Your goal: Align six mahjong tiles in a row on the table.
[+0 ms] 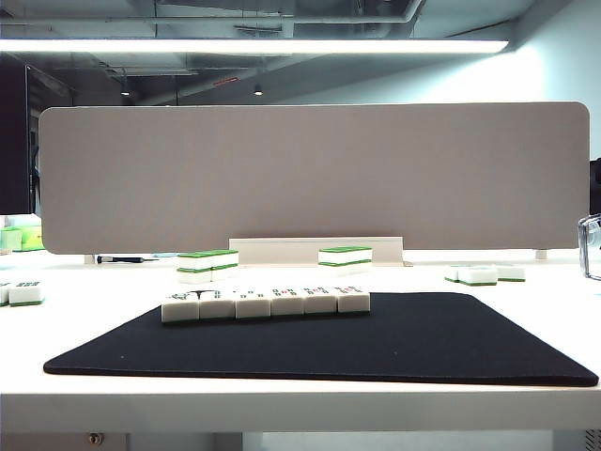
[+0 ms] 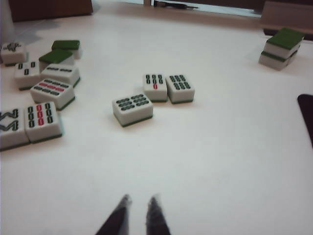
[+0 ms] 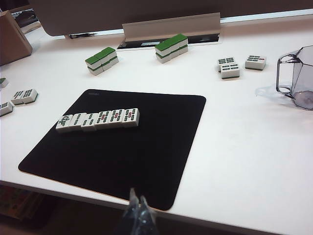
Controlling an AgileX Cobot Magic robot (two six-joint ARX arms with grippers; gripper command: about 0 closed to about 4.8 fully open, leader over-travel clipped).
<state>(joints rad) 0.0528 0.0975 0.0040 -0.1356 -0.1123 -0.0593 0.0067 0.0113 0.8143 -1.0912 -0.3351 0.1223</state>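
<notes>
Six tiles (image 1: 266,303) sit rowed on mat (image 3: 146,161) ahead of right end effector (image 3: 137,199) — pressed together, empty; left end effector (image 2: 140,201) slightly open over bare counter (image 2: 205,156). Next: nudge the crooked end tiles flush.

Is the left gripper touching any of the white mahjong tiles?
Apart. The left wrist view shows the left gripper over bare white table, clear of the nearest tile.

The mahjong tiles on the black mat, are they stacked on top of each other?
No, the six mahjong tiles lie side by side in one row on the black mat.

surface: white table (image 1: 300,399) | on it: black mat (image 1: 423,343), loose tiles (image 1: 484,274)
</notes>
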